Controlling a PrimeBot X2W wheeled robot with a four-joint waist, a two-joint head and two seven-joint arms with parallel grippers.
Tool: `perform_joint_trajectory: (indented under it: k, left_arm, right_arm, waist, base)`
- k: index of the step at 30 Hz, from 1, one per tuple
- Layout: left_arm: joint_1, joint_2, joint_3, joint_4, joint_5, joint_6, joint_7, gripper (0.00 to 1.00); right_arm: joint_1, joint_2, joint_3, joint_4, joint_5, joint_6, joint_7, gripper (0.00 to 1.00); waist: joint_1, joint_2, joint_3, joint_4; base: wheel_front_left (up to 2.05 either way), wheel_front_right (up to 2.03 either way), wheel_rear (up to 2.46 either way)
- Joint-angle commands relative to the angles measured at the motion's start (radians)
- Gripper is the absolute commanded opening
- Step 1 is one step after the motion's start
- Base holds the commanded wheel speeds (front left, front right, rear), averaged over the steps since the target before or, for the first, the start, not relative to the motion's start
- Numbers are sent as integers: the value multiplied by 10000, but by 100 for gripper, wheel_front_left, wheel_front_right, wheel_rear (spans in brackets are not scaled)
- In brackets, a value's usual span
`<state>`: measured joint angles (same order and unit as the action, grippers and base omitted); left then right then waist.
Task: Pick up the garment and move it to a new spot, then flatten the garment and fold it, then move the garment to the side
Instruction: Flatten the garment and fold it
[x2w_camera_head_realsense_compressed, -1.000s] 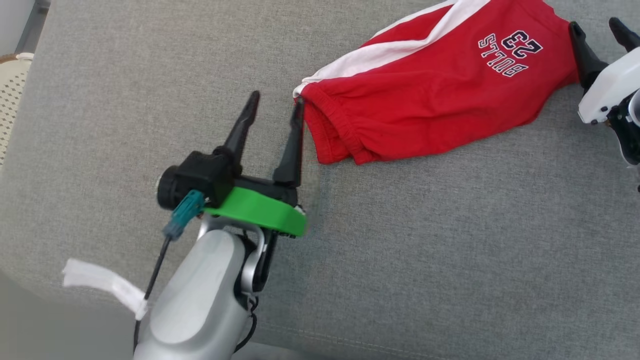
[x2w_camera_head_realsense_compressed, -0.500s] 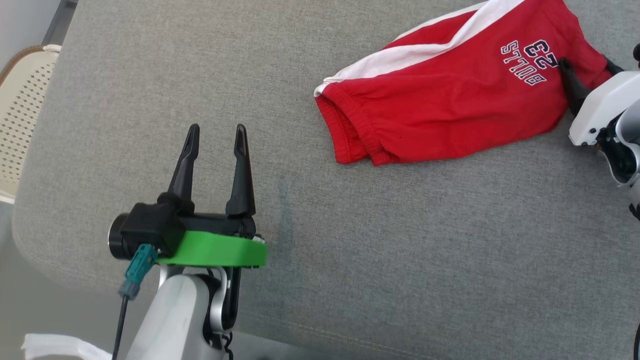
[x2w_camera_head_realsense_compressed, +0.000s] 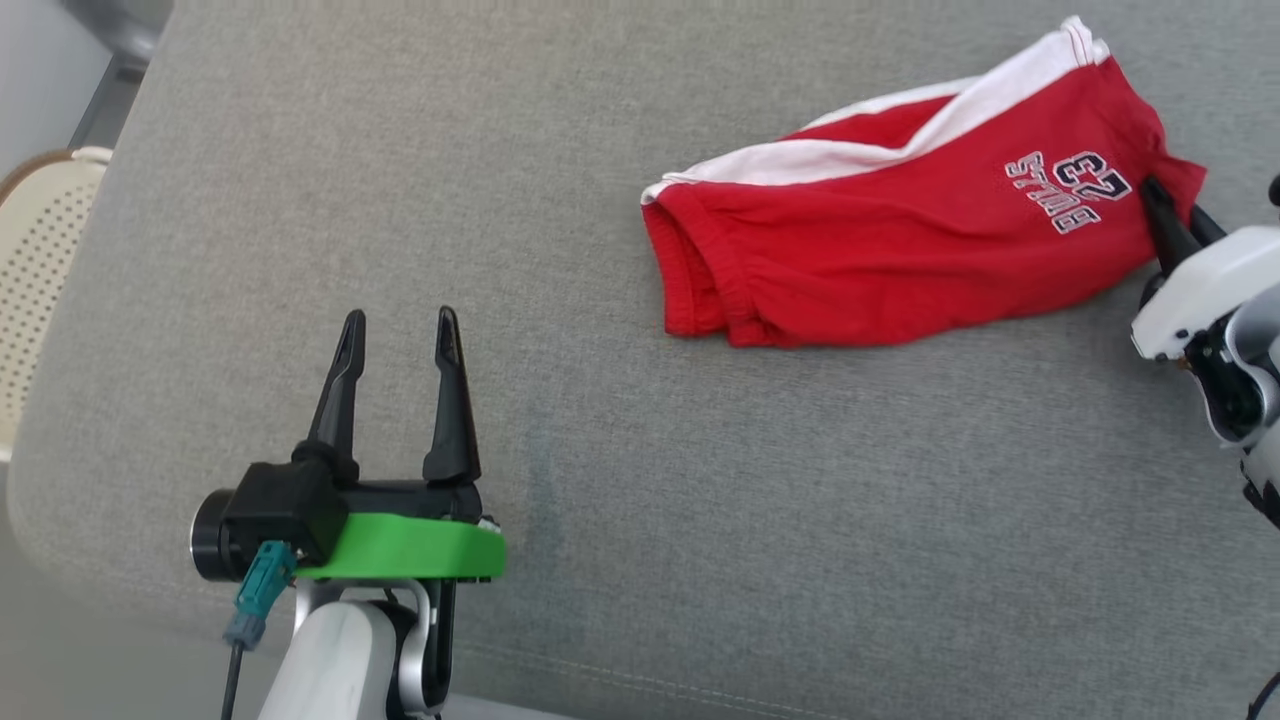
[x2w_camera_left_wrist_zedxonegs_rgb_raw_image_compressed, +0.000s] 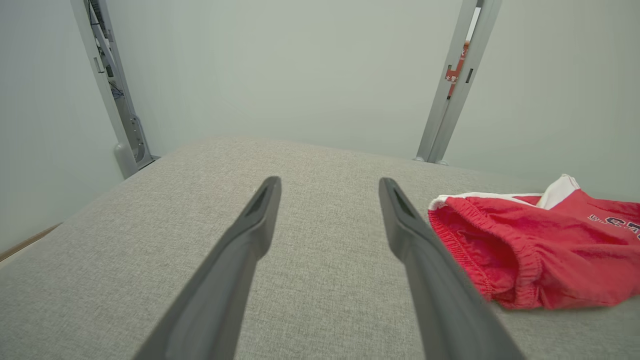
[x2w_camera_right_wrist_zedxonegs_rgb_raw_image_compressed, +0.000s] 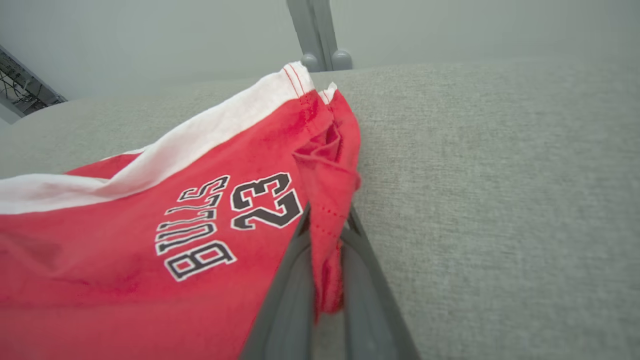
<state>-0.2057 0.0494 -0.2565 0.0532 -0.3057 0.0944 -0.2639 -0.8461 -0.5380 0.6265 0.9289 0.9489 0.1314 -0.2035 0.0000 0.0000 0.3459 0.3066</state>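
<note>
Shorts (x2w_camera_head_realsense_compressed: 880, 260) pinched at far-right end by your right gripper (x2w_camera_right_wrist_zedxonegs_rgb_raw_image_compressed: 327, 220), ready to lift; left gripper (x2w_camera_head_realsense_compressed: 398, 320) spread wide, idle near left.

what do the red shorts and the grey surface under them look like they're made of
Shorts: soft matte knit, likely cotton jersey; it creases limply, the waistband is gathered with elastic, and the lettering looks printed. Surface: coarse woven upholstery cloth, heathered grey and matte, weave grain visible, with a stitched seam near the front edge.
</note>
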Motion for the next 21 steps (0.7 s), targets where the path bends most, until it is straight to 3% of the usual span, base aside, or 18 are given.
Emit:
perform_joint_trajectory:
  k: [1, 13, 21]
  left_arm:
    - [224, 27, 104, 21, 92, -51, -1, 100]
    - [854, 28, 536, 46, 310, -249, -1, 100]
    - [912, 28, 482, 153, 310, -296, -1, 100]
  right_arm:
    - [294, -146, -96, -49, 234, -17, -146, 0]
    - [2024, -856, -895, -171, 1524, -17, -555, 0]
    - [1937, -622, -1115, -473, 1292, -16, -631, 0]
  waist:
    - [0, 0, -422, -397]
    - [0, 0, -1081, -958]
    - [0, 0, -1210, -1033]
  base:
    - [0, 0, 0]
    - [0, 0, 0]
    - [0, 0, 0]
